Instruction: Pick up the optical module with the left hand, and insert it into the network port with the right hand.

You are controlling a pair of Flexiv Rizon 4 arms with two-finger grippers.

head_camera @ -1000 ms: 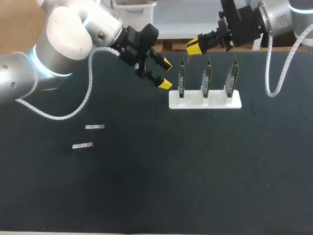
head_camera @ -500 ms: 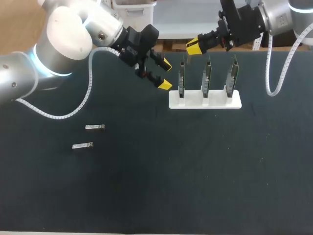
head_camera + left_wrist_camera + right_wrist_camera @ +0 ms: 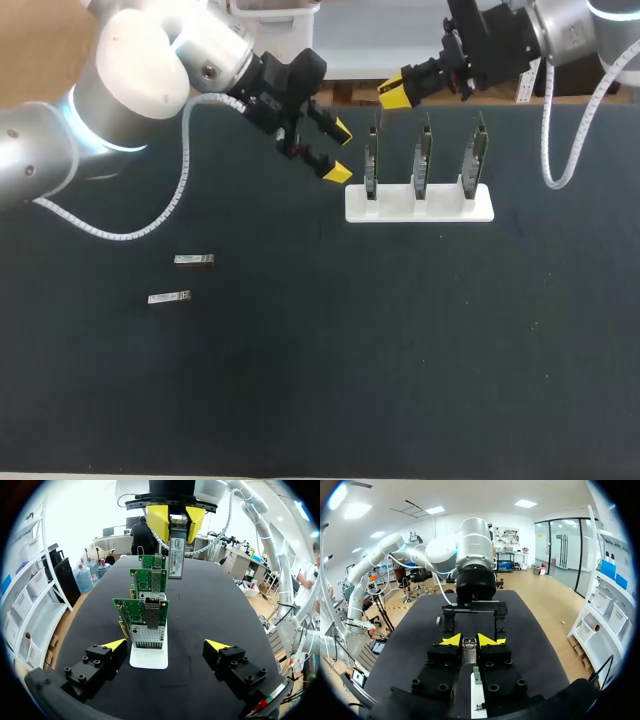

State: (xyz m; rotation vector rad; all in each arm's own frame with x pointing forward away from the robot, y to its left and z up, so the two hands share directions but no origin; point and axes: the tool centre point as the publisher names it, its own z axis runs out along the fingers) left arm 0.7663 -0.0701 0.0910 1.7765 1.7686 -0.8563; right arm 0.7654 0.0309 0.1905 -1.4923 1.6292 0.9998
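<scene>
- Head view shows a dark, matt counter (image 3: pixel 420 360), cloth-like and flecked with pale specks.
- A white stand (image 3: pixel 420 205), a flat smooth block, sits just beside the left claw (image 3: pixel 338 151).
- Three green circuit cards (image 3: pixel 127 611) stand upright in the stand, in a row straight ahead of the left claw. Each carries a grey metal-caged network port (image 3: pixel 151 614).
- The left claw gapes wide with nothing between its yellow tips.
- The right claw (image 3: pixel 392 93) is clamped on the optical module (image 3: pixel 176 555), one tip pressing each side.
- The optical module is a slim, silvery metal bar with a printed label. It hangs down from the right claw above the row of cards.
- Two spare modules (image 3: pixel 195 260), small metal bars, lie flat on the counter, well apart from the left claw.
</scene>
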